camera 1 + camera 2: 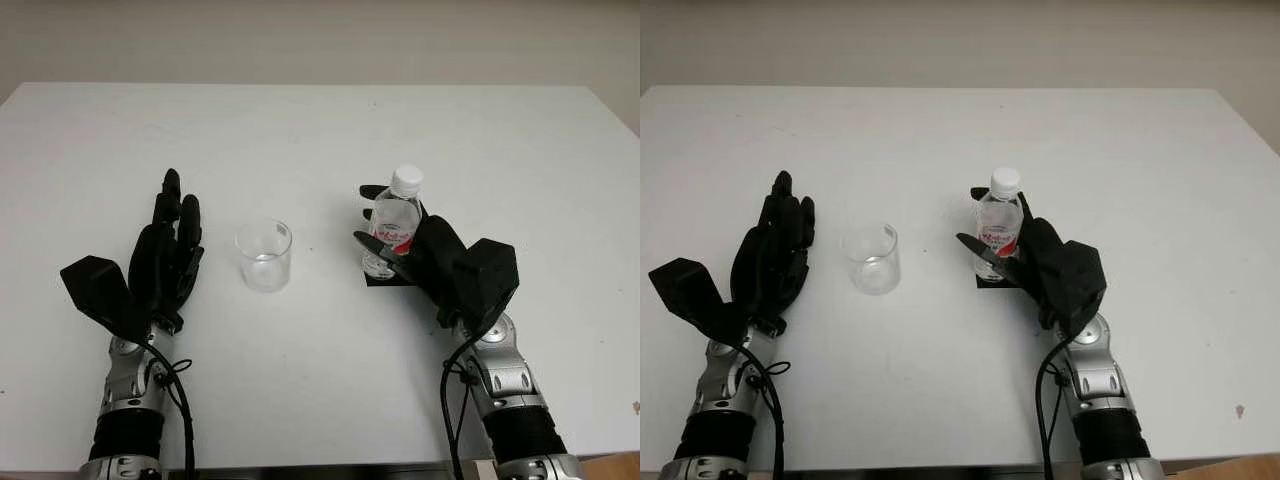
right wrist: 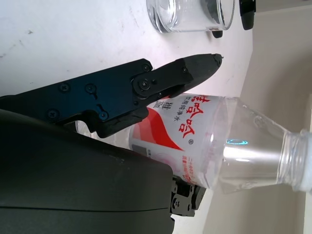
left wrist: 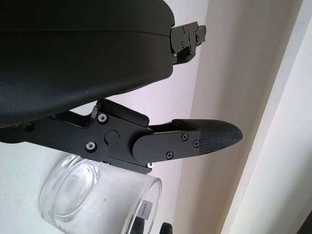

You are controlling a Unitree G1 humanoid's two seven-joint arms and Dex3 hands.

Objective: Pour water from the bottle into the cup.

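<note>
Right robot hand [image 1: 400, 250] has its fingers [image 2: 161, 80] around the labelled middle of the bottle [image 1: 392, 228], which is standing upright with its white cap on, on a small dark patch a little toward the right edge of the bench [image 1: 320, 120] and closer to the near edge than the far one. Whether the grip is squeezing firmly is hard to judge; the fingers are on both sides of the label. The cup [image 1: 264, 255], a clear glass that looks empty, is standing near the middle of the bench, toward the left edge from the bottle and apart from it, so the pouring move is depending on carrying the bottle that way and tipping its long axis, now vertical, neck-first over the rim. Left robot hand [image 1: 168, 255] is waiting open beside the cup on its far side from the bottle, not touching it. The right wrist view is showing the label's red print and water inside; the left wrist view is showing the cup's thick base.
</note>
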